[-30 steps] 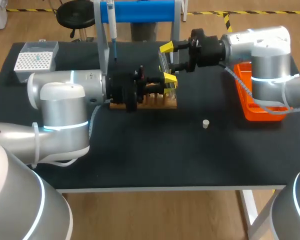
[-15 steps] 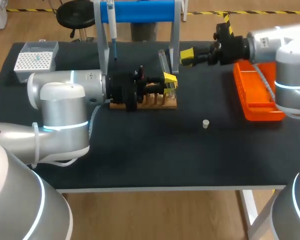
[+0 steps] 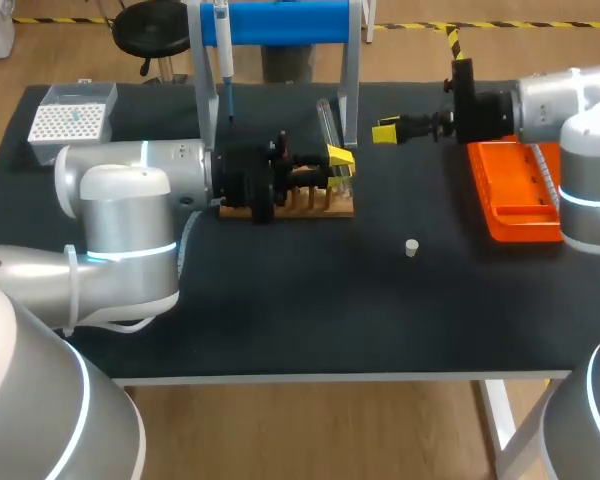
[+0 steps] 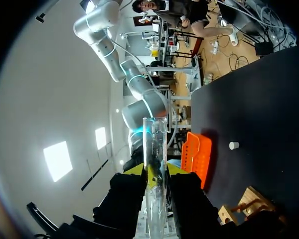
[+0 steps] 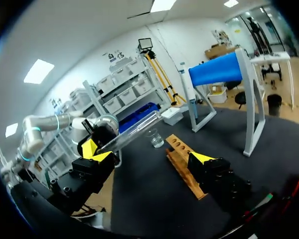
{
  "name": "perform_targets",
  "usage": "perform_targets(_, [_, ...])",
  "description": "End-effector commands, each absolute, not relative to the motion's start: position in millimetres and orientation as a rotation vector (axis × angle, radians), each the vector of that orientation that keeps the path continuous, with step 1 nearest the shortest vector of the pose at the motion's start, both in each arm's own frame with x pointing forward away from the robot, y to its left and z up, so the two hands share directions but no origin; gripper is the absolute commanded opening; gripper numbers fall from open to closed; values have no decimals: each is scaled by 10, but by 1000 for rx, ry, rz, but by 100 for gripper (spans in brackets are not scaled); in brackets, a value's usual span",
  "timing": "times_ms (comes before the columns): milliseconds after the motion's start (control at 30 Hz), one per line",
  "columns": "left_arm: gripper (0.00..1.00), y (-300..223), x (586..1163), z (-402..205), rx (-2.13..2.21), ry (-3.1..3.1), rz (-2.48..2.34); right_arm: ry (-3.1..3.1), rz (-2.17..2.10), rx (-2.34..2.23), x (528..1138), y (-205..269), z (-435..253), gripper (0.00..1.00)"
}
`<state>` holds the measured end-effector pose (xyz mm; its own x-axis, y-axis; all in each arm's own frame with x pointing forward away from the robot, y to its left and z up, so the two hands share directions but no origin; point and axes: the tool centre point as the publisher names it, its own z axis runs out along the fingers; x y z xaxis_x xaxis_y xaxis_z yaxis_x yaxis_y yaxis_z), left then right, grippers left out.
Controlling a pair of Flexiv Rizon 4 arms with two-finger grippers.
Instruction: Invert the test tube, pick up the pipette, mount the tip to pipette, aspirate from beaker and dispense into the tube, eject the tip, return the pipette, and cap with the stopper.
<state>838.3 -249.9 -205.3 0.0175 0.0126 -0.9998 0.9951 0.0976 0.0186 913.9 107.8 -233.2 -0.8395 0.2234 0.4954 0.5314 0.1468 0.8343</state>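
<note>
My left gripper [image 3: 336,160] is shut on the clear glass test tube [image 3: 326,122], which leans over the right end of the wooden rack [image 3: 305,205]. In the left wrist view the test tube [image 4: 154,149] stands between the yellow fingertips of the left gripper [image 4: 154,172]. My right gripper [image 3: 385,131] stands open and empty to the right of the tube, apart from it. Seen from the right wrist, the test tube [image 5: 138,126] lies ahead of the right gripper [image 5: 149,157], with the small beaker [image 5: 155,139] behind the rack [image 5: 183,164]. The pipette [image 3: 223,48] hangs on the blue stand [image 3: 280,22]. The white stopper [image 3: 411,247] lies on the table.
A tip box [image 3: 73,118] sits at the back left corner. An orange tray [image 3: 513,195] lies at the right, under my right arm. The stand's legs [image 3: 350,75] rise just behind the rack.
My right gripper has drawn back to the right, away from the tube, staying open. The left arm and the tube have not moved.
</note>
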Motion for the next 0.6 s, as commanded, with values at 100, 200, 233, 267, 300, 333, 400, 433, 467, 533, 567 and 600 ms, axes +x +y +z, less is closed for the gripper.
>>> perform_targets(100, [0,-2513,8383,-2051,1153,1250,-1115,-2224,-1829,-675,9056,1077,-2417,100])
perform_targets(200, [0,-2513,8383,-2051,1153,1250,-1115,-2257,-1832,-643,9074,1096,-2479,100])
perform_targets(233, [0,-2513,8383,-2051,1153,1250,-1115,-2268,-1832,-630,9077,1101,-2499,100])
perform_targets(267, [0,-2513,8383,-2051,1153,1250,-1115,-2279,-1833,-617,9080,1105,-2518,100])
perform_targets(300, [0,-2513,8383,-2051,1153,1250,-1115,-2298,-1839,-603,9084,1110,-2539,100])
perform_targets(333, [0,-2513,8383,-2051,1153,1250,-1115,-2309,-1844,-589,9088,1114,-2559,100])
perform_targets(400, [0,-2513,8383,-2051,1153,1250,-1115,-2339,-1846,-568,9099,1123,-2598,100])
perform_targets(433, [0,-2513,8383,-2051,1153,1250,-1115,-2362,-1851,-548,9100,1129,-2622,100])
perform_targets(467, [0,-2513,8383,-2051,1153,1250,-1115,-2374,-1852,-537,9101,1135,-2641,100])
perform_targets(533, [0,-2513,8383,-2051,1153,1250,-1115,-2409,-1857,-511,9107,1150,-2681,100])
perform_targets(567, [0,-2513,8383,-2051,1153,1250,-1115,-2424,-1858,-498,9110,1159,-2702,100])
perform_targets(600, [0,-2513,8383,-2051,1153,1250,-1115,-2438,-1857,-487,9115,1169,-2725,100])
